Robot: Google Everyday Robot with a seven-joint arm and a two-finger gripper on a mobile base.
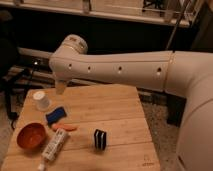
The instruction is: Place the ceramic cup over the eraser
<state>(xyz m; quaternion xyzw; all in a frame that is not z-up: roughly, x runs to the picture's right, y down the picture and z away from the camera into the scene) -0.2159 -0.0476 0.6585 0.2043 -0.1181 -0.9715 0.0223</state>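
The ceramic cup (pixel 41 100) is small and white and stands mouth-down near the back left corner of the wooden table (pixel 120 107). A small black block with white stripes, apparently the eraser (pixel 100 138), stands near the front middle of the table, well to the right of the cup. My white arm (pixel 120 70) reaches in from the right above the table's far edge, its elbow at upper left. A short link (pixel 61 86) hangs down from the elbow just above and right of the cup. The gripper itself is in view.
A blue pad (pixel 56 115) lies just in front of the cup, with an orange carrot-like piece (pixel 64 127) in front of it. An orange-red bowl (pixel 31 136) sits at the front left. A white tube (pixel 54 145) lies beside it. Dark shelving runs behind the table.
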